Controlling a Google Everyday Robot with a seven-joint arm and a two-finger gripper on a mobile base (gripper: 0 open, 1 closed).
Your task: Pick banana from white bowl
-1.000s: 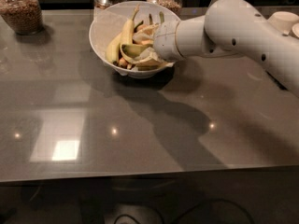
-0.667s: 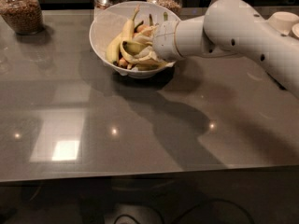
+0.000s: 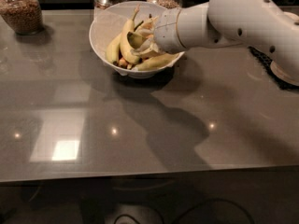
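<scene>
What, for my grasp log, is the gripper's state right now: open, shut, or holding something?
Gripper: down in the white bowl, beside the curved banana; shut, but whether it holds something cannot be told.

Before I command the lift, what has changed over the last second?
The hand, down among the fruit in the wide white bowl, has risen slightly with its white arm. Whether it holds the curved greenish-yellow banana is hidden. Bowl and glass grain jars stayed put, but some fruit by the hand shifted.

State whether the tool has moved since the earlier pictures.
Yes: the tool, inside the white bowl, has shifted slightly upward in view against the bowl's rim.
</scene>
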